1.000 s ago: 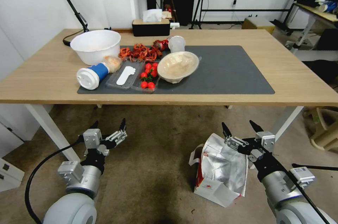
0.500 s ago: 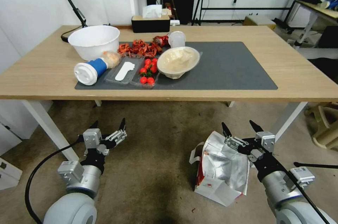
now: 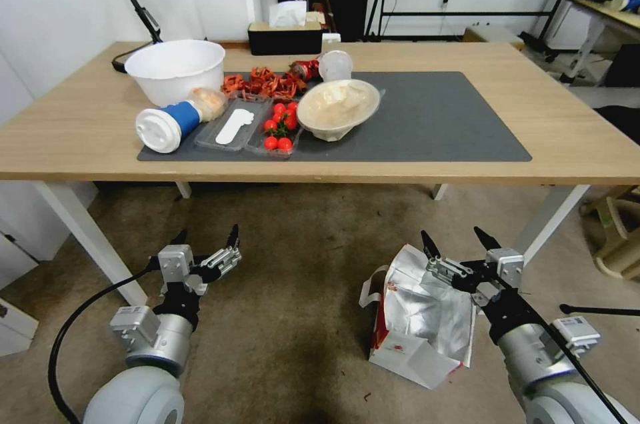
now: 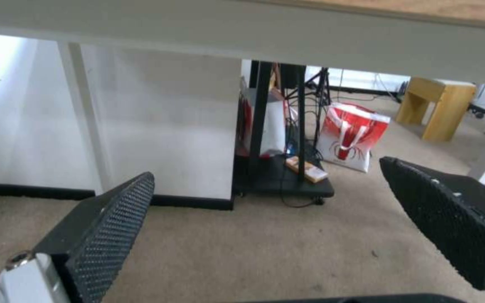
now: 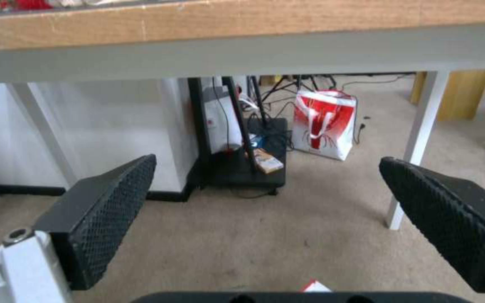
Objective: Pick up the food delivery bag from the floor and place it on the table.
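Note:
The food delivery bag (image 3: 417, 317) lies crumpled on its side on the floor (image 3: 300, 291), with silver foil lining, a red side panel and a small red logo showing. My right gripper (image 3: 455, 241) is open and hangs just above the bag's upper right edge, apart from it. Off to the left, my left gripper (image 3: 207, 237) is open over bare carpet. Beyond both stands the light-wood table (image 3: 573, 137) with its dark grey mat (image 3: 433, 117). Each wrist view looks under the table between open fingers: left gripper (image 4: 267, 172), right gripper (image 5: 267, 162).
The mat's left half holds a white bowl (image 3: 175, 69), a tipped blue-and-white cup (image 3: 163, 125), a tomato tray (image 3: 279, 134) and a covered bowl (image 3: 337, 107). White table legs (image 3: 87, 237) (image 3: 553, 217) flank the arms. A red-and-white bag (image 5: 324, 124) stands beyond the table.
The whole head picture has shifted, so the camera moved: the table sits a little higher and nearer in view. Both grippers stay open and the bag lies where it was.

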Tool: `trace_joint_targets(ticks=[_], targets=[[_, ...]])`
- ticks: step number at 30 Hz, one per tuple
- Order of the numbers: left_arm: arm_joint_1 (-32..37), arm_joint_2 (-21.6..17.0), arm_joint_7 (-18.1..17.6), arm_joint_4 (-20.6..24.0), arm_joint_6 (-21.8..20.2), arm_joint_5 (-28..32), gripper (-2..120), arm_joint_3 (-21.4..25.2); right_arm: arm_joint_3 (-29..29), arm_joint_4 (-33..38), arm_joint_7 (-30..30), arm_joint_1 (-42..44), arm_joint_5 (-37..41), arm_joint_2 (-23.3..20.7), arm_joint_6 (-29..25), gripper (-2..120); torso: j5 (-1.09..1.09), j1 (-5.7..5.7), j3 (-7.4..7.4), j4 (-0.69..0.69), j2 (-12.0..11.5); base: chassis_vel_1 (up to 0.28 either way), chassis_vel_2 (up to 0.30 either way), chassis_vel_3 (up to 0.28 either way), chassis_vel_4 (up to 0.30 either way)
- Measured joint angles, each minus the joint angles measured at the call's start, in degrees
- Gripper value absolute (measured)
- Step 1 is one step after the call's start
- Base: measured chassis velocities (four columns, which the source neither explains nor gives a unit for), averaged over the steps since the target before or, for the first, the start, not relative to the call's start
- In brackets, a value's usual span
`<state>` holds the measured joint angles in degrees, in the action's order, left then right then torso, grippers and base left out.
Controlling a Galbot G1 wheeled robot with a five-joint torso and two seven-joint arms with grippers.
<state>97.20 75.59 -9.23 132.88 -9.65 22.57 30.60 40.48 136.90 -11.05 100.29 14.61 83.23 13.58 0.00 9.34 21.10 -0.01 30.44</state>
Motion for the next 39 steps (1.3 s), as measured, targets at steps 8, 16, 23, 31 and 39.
trace_joint_targets(ticks=[8,16,23,31,39], targets=[[0.2,-0.1,0.0,-0.2,0.7,0.1,100,0.0,-0.2,0.1,-0.1,0.1,-0.4,0.4,0.0,100,0.0,-0.76,-1.3,0.0,-2.1,0.0,0.0,0.0,0.0],[0.2,-0.1,0.2,-0.5,0.9,0.1,100,0.0,-0.1,0.1,-0.2,0.1,-0.4,0.1,0.0,100,0.0,-1.45,-2.43,0.0,-3.9,0.0,0.0,0.0,0.0],[0.1,-0.1,0.2,-0.7,0.9,0.0,100,-0.1,-0.1,0.0,-0.2,0.1,-0.4,0.0,-0.1,100,0.0,-2.05,-3.51,0.0,-5.6,0.0,0.0,0.0,0.0],[-0.2,-0.2,0.4,-1.3,1.0,-0.2,100,-0.1,0.3,0.0,-0.2,0.0,-0.4,-0.5,-0.1,100,0.0,-2.66,-4.73,0.0,-7.4,0.0,0.0,0.0,0.0],[-0.5,-0.3,0.2,-1.7,1.5,-0.5,100,-0.3,0.1,-0.2,-0.2,0.0,-0.5,-0.1,-0.2,100,0.0,-3.26,-5.91,0.0,-9.2,0.0,0.0,0.0,0.0]])
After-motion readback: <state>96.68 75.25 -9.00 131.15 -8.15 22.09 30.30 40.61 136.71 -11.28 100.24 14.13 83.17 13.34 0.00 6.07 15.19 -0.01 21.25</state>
